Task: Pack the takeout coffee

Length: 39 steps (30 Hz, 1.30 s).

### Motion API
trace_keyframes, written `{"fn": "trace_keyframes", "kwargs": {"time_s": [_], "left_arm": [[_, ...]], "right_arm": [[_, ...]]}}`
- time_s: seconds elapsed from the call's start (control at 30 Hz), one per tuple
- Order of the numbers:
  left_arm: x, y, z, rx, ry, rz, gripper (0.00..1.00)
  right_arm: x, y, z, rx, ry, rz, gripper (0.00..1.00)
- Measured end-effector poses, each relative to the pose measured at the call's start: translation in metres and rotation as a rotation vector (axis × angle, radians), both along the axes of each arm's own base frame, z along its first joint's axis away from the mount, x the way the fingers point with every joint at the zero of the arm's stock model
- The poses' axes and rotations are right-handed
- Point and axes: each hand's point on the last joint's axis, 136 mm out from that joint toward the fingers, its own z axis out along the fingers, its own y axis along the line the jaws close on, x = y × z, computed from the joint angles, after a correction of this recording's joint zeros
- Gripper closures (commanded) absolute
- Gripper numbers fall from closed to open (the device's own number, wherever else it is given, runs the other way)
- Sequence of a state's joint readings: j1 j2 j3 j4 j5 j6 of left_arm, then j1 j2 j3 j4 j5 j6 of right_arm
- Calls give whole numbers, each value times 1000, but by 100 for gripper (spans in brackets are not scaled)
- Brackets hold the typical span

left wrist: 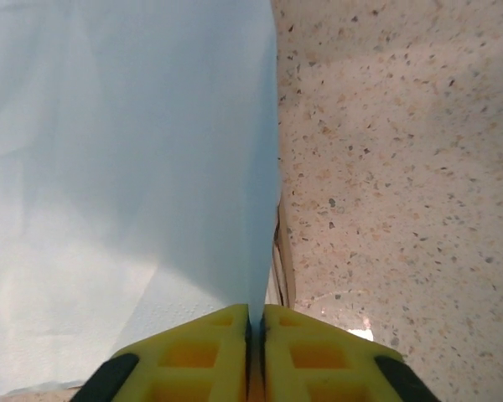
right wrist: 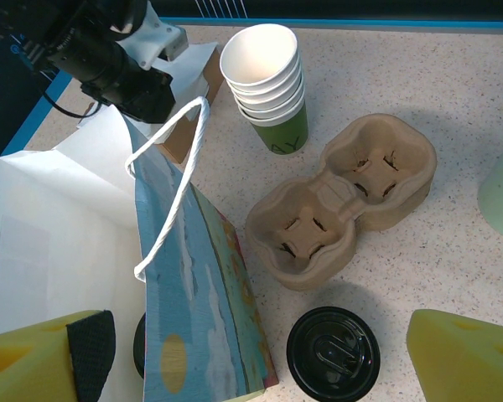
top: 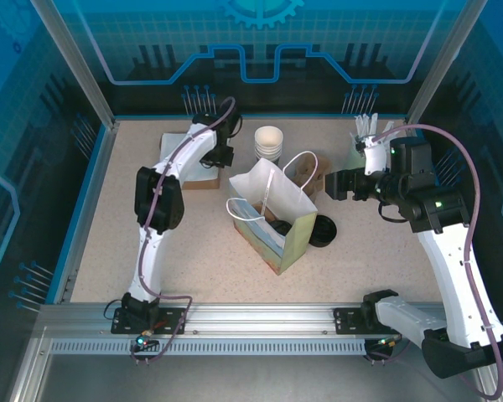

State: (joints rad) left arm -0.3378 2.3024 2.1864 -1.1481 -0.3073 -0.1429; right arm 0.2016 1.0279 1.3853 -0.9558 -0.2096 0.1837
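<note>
While the left jaws clamp a pale napkin sheet (left wrist: 126, 167), the right jaws hang spread above the takeout coffee (right wrist: 331, 353) on the tabletop (right wrist: 453, 251), just beside the paper bag (right wrist: 201, 318). An off-centre squeeze could tip and spill it.

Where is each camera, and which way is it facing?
Top external: above, behind the bases, looking down at the table; both arms show.
Left wrist: looks along shut fingers pinching a pale sheet.
Right wrist: looks down between open fingers at the paper bag.
Shared: top and right wrist both see the black lid.
</note>
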Motion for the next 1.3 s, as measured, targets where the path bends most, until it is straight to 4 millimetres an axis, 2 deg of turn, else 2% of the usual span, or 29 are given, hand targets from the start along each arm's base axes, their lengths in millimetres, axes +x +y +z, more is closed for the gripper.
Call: {"fn": "trace_keyframes", "kwargs": {"time_s": [0.27, 0.37, 0.43, 0.53, 0.63, 0.8, 0.9, 1.0, 1.13, 1.3], "left_arm": [[2, 3, 37, 3, -71, -29, 96], [1, 4, 57, 2, -106, -63, 96], [-2, 3, 78, -8, -145, -97, 96], [-9, 0, 124, -42, -236, -159, 96], [-23, -5, 182, -101, -363, -235, 97], [-62, -20, 283, -237, -602, -398, 96], [-92, -31, 334, -328, -734, -512, 96], [-124, -42, 372, -415, -836, -628, 96], [-160, -59, 398, -513, -910, -778, 96], [-195, -84, 401, -597, -941, -974, 95]], "right_arm": [[1, -2, 0, -13, -6, -3, 5], [1, -2, 1, -27, -20, 9, 3], [3, -2, 3, -33, -41, 22, 2], [5, 2, 12, -33, -91, 53, 0], [6, 8, 22, -16, -142, 91, 0], [4, 22, 46, 18, -222, 189, 0], [3, 30, 72, 35, -292, 248, 0], [0, 41, 98, 43, -373, 317, 0], [-11, 65, 123, 38, -457, 443, 0], [-25, 105, 149, 24, -532, 608, 0]]}}
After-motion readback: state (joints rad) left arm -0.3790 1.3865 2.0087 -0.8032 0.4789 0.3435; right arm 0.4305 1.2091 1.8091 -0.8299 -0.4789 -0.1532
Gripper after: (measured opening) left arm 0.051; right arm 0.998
